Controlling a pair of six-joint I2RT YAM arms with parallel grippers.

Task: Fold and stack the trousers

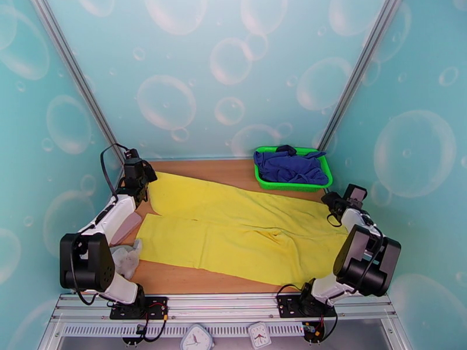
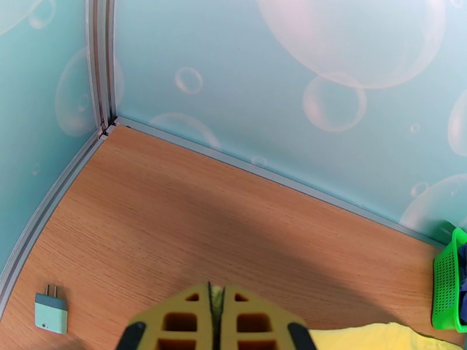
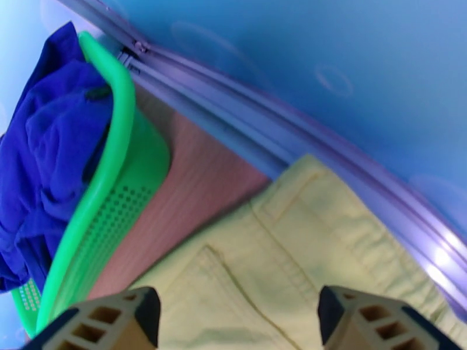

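a wooden table (image 1: 198,282) carries the trousers (image 1: 233,228), bright yellow and spread flat, with the legs reaching left and the waist at the right. a green basket (image 1: 292,185) holding a dark blue garment (image 1: 289,165) sits just beyond the waist. the right gripper (image 3: 239,313) hovers spread wide over the waistband. the left gripper (image 2: 216,290), pressed together, pinches a sliver of yellow at the far leg's end.

Bubble-print teal walls (image 1: 192,65), wooden table (image 1: 192,281)
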